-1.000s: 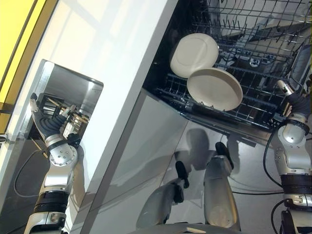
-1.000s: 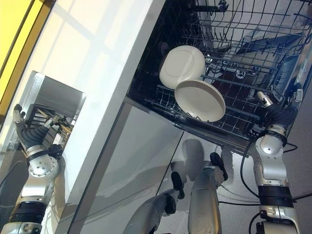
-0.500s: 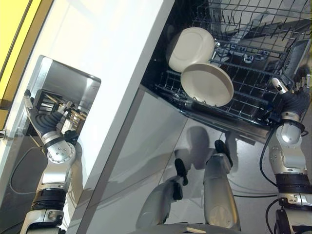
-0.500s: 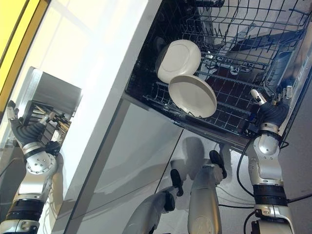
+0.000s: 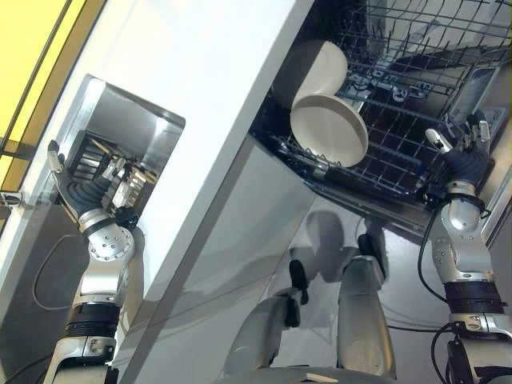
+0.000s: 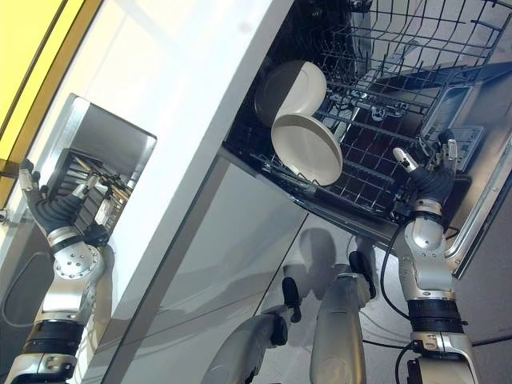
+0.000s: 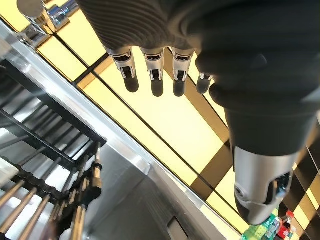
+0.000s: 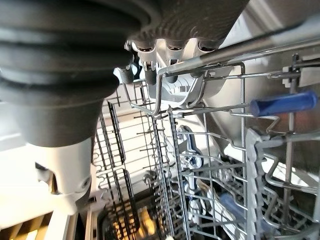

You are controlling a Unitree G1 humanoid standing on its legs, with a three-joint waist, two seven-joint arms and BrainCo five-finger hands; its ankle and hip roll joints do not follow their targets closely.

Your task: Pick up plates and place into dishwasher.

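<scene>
- Two cream plates (image 5: 329, 128) are sitting on edge in the dishwasher's lower rack (image 5: 384, 152), one overlapping the other.
- Right hand (image 5: 462, 160) is at the rack's edge, fingers spread, holding nothing.
- Left hand (image 5: 80, 192) is up by the sink (image 5: 128, 136), fingers straight and empty.

The two eye views sit side by side on the head, looking down steeply. Both share the white counter (image 5: 216, 72), the rack (image 5: 400, 120) with plates (image 5: 330, 130) toward 1 o'clock, the left hand (image 5: 80, 188) at 9 o'clock and the right hand (image 6: 428, 176) at 3 o'clock. The left wrist view looks along its fingers (image 7: 152, 70) from very close, toward yellow panels (image 7: 165, 120). The right wrist view peers from close among the rack wires (image 8: 200, 65).
</scene>
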